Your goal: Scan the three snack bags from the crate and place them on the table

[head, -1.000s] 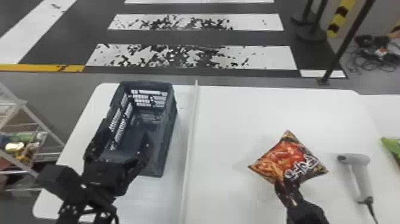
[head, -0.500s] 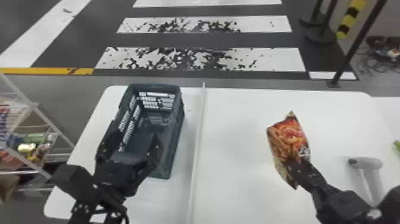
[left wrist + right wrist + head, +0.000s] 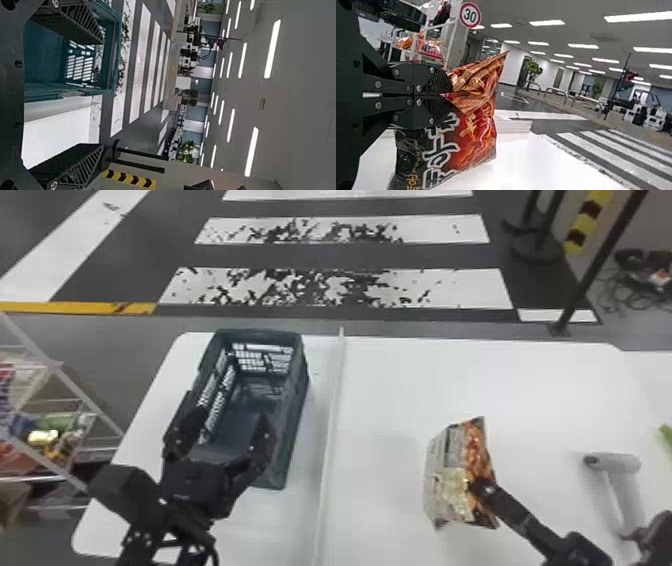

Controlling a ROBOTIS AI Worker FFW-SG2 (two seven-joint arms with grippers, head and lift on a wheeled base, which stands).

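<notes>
Red, orange and black foil snack bag (image 3: pixel 452 470), pale panel turned left, long axis unclear, front marked with bold white lettering, crumpled edge pinched by the right jaws (image 3: pixel 482 486) above the desk (image 3: pixel 390 390), scanner (image 3: pixel 617 463) laid nearby, left jaws (image 3: pixel 232 416) spread over the crate (image 3: pixel 295 400).

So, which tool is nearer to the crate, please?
Left: the left tool is at the near end of the crate. The right tool grips a snack bag, past the white divider.
</notes>
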